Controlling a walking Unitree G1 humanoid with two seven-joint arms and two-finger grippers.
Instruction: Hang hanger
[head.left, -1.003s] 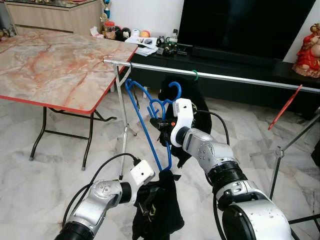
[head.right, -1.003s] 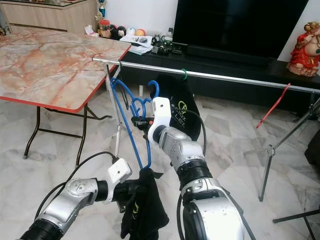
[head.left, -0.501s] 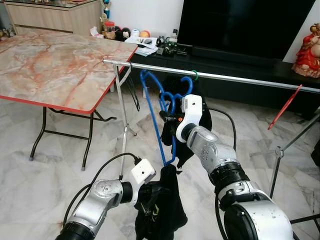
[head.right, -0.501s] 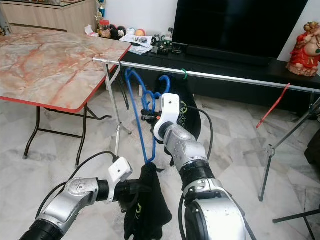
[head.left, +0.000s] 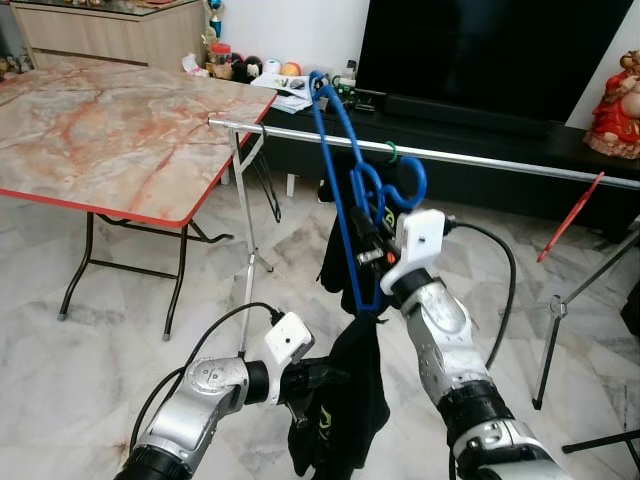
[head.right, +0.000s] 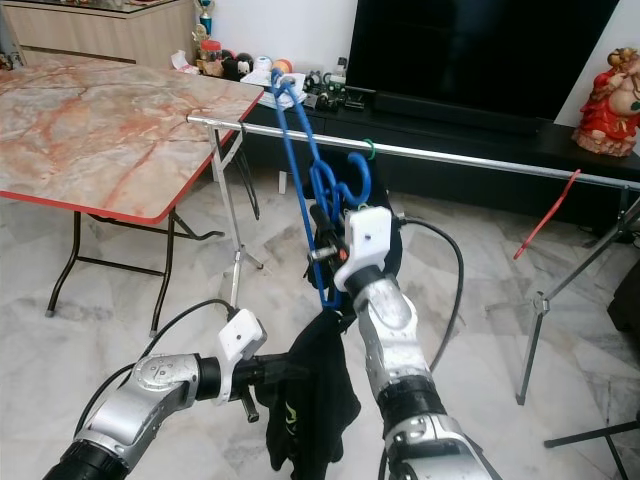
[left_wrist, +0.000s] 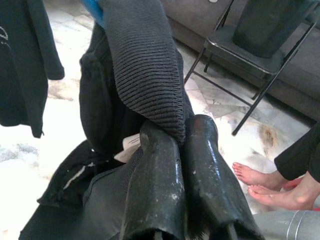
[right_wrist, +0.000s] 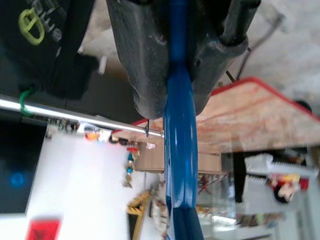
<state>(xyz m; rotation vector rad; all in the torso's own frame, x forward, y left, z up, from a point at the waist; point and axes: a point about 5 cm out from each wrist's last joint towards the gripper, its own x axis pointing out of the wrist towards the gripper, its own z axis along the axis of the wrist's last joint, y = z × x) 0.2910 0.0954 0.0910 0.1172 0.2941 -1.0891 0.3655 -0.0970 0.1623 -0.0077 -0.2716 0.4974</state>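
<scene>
In the left eye view the right gripper (head.left: 372, 252), at frame centre, is clamped on the blue plastic hanger (head.left: 345, 200), whose long axis runs steeply from upper left of centre down to the black garment (head.left: 345, 400) draped at its lower end; the hook (head.left: 408, 192) curls just above the gripper, in front of and about level with the horizontal silver metal rail (head.left: 500, 160) crossing the upper half. That is the deciding relation: the hook sits near the rail but, as far as I can judge, not yet over it, so the right arm must carry it up and over. The left gripper (head.left: 305, 385), lower centre, pinches the garment. The right eye view shows the same, the marble-topped folding table (head.right: 90, 110) at upper left. In the left wrist view the fingers (left_wrist: 155, 170) are pressed together on ribbed dark cloth. In the right wrist view the blue hanger runs between the closed fingers (right_wrist: 145, 60), the rail crossing mid-left.
</scene>
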